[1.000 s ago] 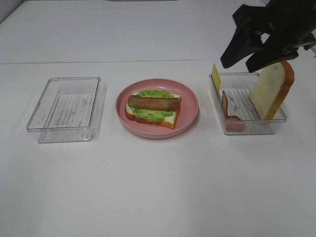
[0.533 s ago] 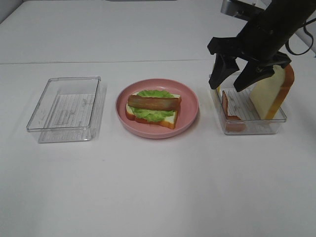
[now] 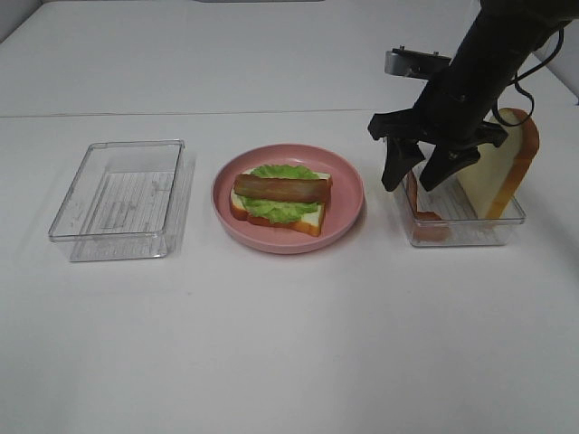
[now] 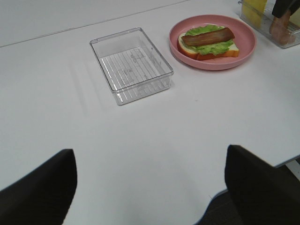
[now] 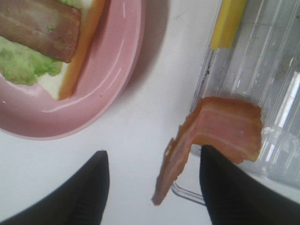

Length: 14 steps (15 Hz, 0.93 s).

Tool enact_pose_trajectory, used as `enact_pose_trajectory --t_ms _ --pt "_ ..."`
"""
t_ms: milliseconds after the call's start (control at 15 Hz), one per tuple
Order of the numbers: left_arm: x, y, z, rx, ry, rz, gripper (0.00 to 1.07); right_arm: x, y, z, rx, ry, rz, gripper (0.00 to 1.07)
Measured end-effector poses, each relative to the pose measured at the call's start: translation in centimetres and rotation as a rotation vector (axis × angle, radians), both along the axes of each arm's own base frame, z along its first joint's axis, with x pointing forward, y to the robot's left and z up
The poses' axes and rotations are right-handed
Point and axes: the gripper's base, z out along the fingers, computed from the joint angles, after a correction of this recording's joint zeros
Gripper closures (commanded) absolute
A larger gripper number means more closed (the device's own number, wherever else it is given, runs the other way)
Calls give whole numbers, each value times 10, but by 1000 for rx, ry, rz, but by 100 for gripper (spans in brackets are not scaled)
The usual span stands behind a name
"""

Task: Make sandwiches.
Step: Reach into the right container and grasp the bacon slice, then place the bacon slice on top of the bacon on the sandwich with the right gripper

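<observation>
Nearest, left gripper spread wide, empty. Open sandwich on the pink plate; at its three o'clock our right gripper, jaws parted, straddles the bacon strip draped over the tray wall, unheld. We judge it limp, light: pinch mid-strip.

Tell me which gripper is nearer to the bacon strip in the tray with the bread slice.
Right. The right gripper hangs over the bacon strip, which stands between its open jaws. The left gripper is far off, beyond the empty tray and the pink plate.
</observation>
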Motion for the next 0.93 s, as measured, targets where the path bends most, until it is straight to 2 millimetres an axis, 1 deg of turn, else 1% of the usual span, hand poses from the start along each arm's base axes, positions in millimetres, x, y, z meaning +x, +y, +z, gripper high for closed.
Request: enact_pose_trajectory --t_ms 67,333,467,667,800,933 --pt "0 0 0 0 0 0 25 1 0 -2 -7 -6 2 62" --pt "0 0 0 0 0 0 25 2 0 -2 -5 -17 -1 107" --pt "0 0 0 0 0 0 25 0 0 -1 -8 9 5 107" --pt "0 0 0 0 0 0 25 2 0 9 -7 20 17 107" --pt "0 0 0 0 0 0 25 4 1 26 -2 15 29 107" --pt "0 0 0 0 0 0 25 4 2 54 11 -26 38 107"
